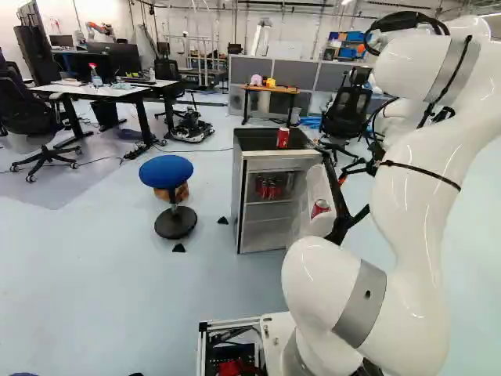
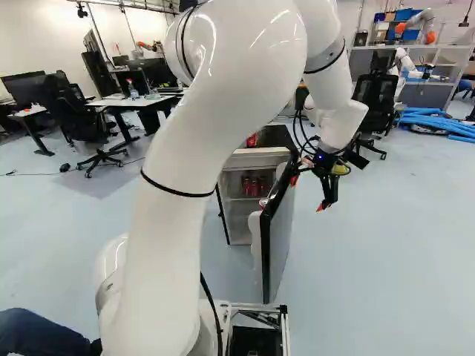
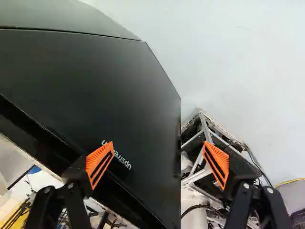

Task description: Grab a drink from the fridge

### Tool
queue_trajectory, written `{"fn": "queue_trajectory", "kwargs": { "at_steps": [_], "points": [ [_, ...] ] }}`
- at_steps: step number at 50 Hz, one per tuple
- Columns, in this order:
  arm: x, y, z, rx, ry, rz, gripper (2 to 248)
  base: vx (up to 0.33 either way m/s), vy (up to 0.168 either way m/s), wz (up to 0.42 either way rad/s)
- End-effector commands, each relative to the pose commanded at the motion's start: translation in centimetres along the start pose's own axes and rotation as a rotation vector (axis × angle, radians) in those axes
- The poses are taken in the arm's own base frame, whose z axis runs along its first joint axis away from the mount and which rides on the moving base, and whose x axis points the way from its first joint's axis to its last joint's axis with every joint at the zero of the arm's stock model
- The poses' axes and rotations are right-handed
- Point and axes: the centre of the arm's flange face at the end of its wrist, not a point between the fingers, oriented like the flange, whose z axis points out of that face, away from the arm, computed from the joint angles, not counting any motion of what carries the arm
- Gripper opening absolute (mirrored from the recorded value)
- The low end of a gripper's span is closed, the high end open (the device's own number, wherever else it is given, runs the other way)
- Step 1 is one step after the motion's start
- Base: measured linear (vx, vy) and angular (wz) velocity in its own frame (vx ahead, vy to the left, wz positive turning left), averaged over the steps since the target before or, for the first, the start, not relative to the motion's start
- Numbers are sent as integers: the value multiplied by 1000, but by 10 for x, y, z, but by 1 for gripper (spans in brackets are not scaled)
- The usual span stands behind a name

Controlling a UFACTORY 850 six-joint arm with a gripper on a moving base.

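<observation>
Carries a white, bent arm (image 1: 415, 211) up from the joint at the foot of the base views and out past the open door (image 2: 279, 237) of a small fridge (image 1: 239, 196). Holds the jaws spread wide, just to the right of the door in the right base view. In the wrist view, has one orange pad (image 3: 99, 164) in front of the door's dark outer face and the other in front of the base's metal frame (image 3: 205, 126). Cannot tell whether either pad touches the door.

Shows red drinks in three places: one can (image 1: 282, 138) upright on the fridge's dark top, a row of cans (image 1: 268, 189) on the upper shelf inside, and a door can (image 1: 320, 207) at the white inner side of the door.

Has a blue-topped stool (image 1: 166, 171) standing near the fridge, on its left in the left base view. Farther back in that view, shows a white-topped bench (image 1: 117, 92) with a spray bottle (image 1: 95, 77) on it, and a black office chair (image 1: 349, 111) behind the fridge, to its right. Includes blue tubes (image 2: 438, 124) lying on the floor at the right of the right base view.
</observation>
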Motion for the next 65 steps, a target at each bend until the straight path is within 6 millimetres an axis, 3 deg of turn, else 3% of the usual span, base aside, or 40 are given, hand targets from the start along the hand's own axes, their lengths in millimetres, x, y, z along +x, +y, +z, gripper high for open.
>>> {"fn": "queue_trajectory", "kwargs": {
  "at_steps": [65],
  "points": [
    [-48, -44, 22, -20, 149, -90, 247, 0, 0, 0]
  ]
}}
